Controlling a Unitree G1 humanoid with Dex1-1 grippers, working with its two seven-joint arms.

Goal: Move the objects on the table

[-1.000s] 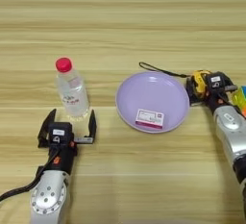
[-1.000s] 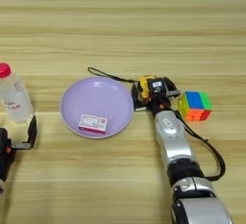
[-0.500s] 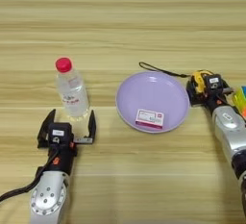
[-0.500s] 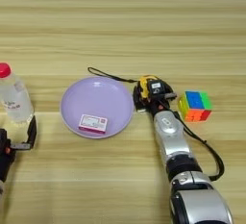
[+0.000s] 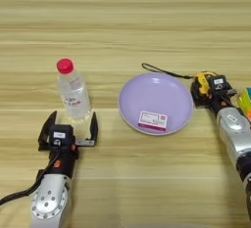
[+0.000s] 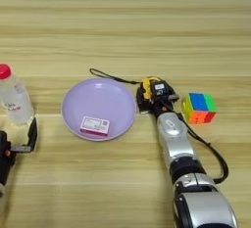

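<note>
Surroundings: a clear water bottle point(image 5: 72, 93) with a red cap is stood upright on the table point(image 5: 122, 21), well to the left of the lavender plate point(image 5: 156, 102); a colour cube point(image 6: 198, 108) is set just to the right of the tape measure point(image 6: 148, 90).
Plate contents: the white card point(image 5: 152, 121) with its pink-red band is laid flat near the plate's front rim.
Tape measure: it is placed just beside the plate's right edge (whether touching it cannot be told), its black strap point(image 6: 110, 77) trailed leftwards behind the plate's far rim.
View differences: the whole cube is shown only in the right eye view, a sliver of it being caught at the left eye view's edge; both fingers of the left gripper are seen only in the left eye view.
Left gripper point(image 5: 71, 127): its fingers are spread wide, nothing is held, and it is placed just in front of the bottle.
Right gripper point(image 6: 158, 97): it is set against the tape measure; whether its fingers are closed on it cannot be told.
</note>
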